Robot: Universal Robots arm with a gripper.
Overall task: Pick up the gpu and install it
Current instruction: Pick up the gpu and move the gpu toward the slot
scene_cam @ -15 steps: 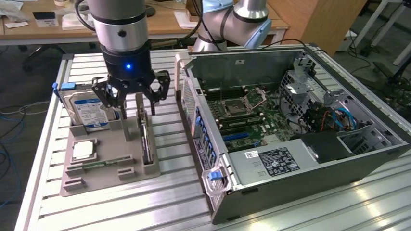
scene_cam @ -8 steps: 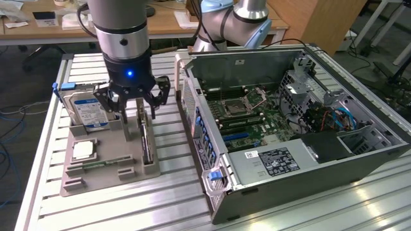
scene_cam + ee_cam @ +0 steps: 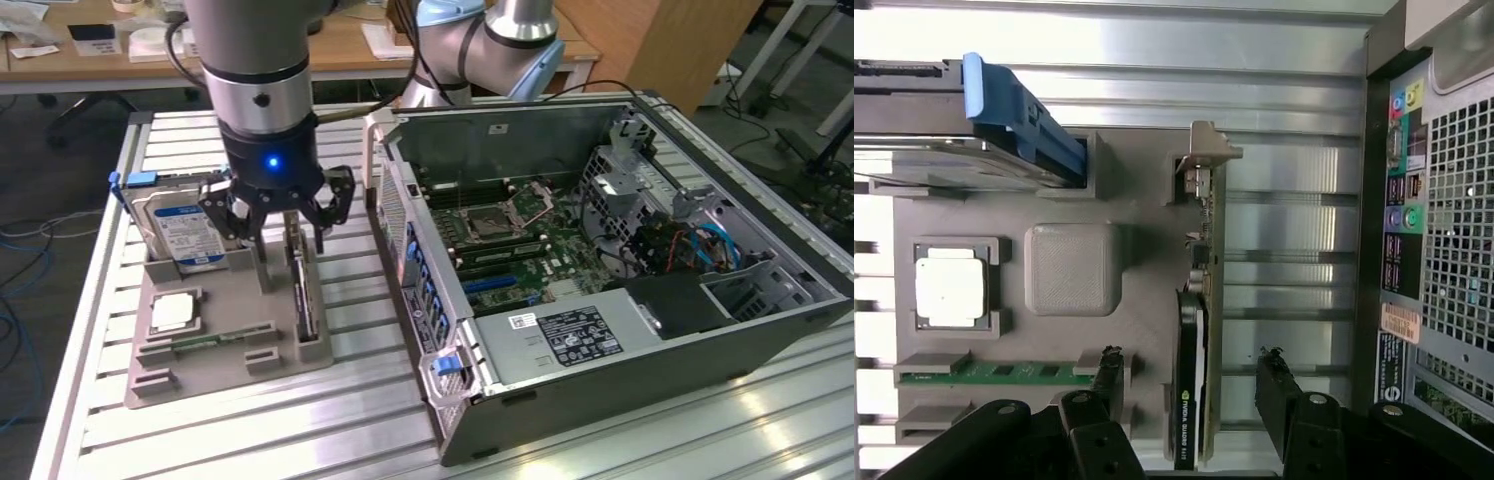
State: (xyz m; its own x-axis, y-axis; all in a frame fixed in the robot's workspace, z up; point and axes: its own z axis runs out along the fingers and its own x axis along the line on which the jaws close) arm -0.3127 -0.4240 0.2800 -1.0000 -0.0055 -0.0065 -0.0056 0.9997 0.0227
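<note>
The hand (image 3: 283,225) is hanging wide open and gripping nothing, with one finger on either side of the gpu (image 3: 1192,390) and neither touching it. The gpu is standing on edge in a slot of the grey tray (image 3: 214,375), its bracket end pointing to twelve o'clock in the exterior view.

In my judgement, a squeeze landing off-centre risks tilting the thin card so that it is jamming in the slot and dragging the light tray up with it. The flat faces are looking slick, so slipping is possible. The finger on the tray side is sitting close to the RAM (image 3: 994,372) and could be clipping its holder. The CPU (image 3: 175,312) is lying at nine o'clock from the gpu and the drive (image 3: 180,228) is standing at ten. Both are near enough that a sideways drift could be knocking them.

The open case (image 3: 747,330) is lying at three o'clock, just beside the tray. Its near wall is leaving little room for the bracket to be swinging past.

The surface (image 3: 334,430) is ribbed aluminium, and light is glaring off it at five o'clock. Beyond it, a wooden desk (image 3: 347,55) is running across twelve o'clock and a second arm (image 3: 481,40) is standing at one. Cables (image 3: 20,300) are trailing on the floor at nine.
</note>
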